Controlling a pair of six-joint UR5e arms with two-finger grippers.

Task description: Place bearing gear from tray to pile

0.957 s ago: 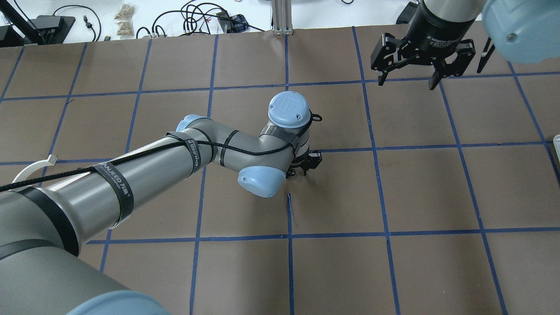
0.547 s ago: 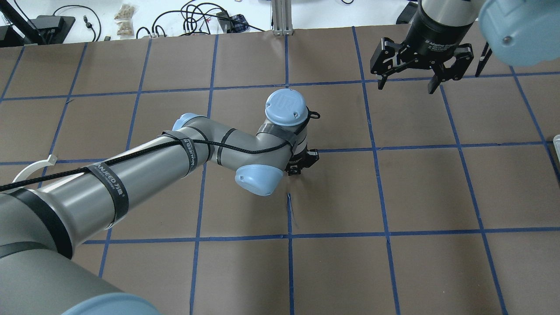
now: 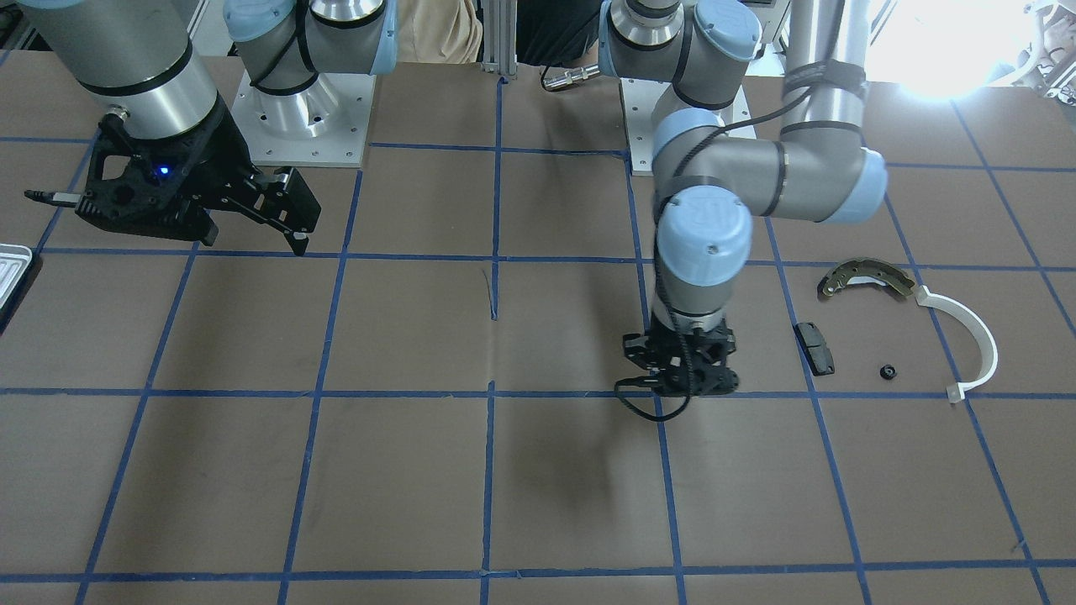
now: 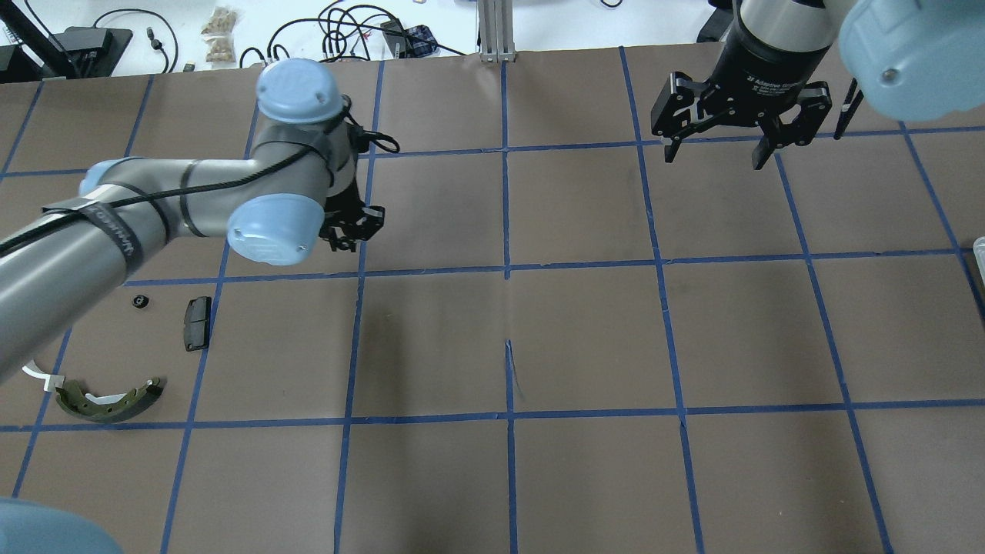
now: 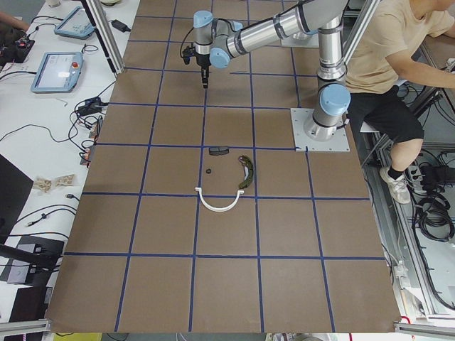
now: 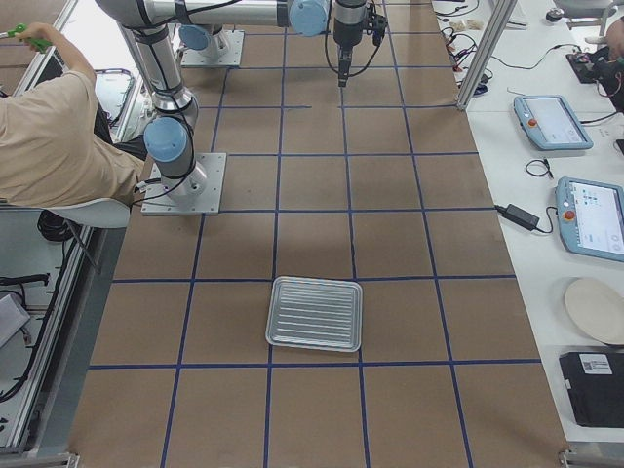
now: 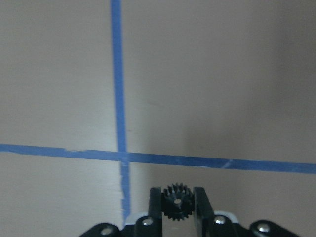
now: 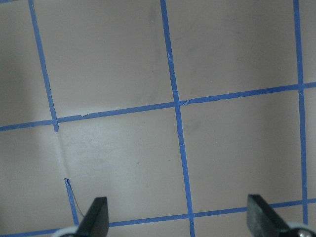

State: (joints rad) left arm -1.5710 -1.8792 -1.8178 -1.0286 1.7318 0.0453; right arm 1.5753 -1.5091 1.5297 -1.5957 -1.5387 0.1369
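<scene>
My left gripper (image 4: 344, 240) is shut on a small black toothed bearing gear (image 7: 177, 201) and holds it above the table, just short of the pile. The pile lies on my left side: an olive brake shoe (image 4: 108, 402), a white plastic arc (image 3: 975, 340), a black pad (image 4: 198, 323) and a tiny black round piece (image 4: 140, 302). The gripper hangs about one grid square from the pad (image 3: 815, 347). The silver ribbed tray (image 6: 315, 313) lies on my right side with nothing in it. My right gripper (image 4: 713, 154) is open and empty at the table's far side.
The brown table cover carries a grid of blue tape lines (image 4: 506, 269). Cables and small devices (image 4: 346, 31) lie beyond the far edge. A seated person (image 5: 384, 64) is behind the robot bases. Tablets (image 6: 590, 210) lie on a side bench.
My left arm has swung from the table's middle to my left and farther out, carrying the gear, which uncovered the pile. My right gripper has barely moved and stays open.
</scene>
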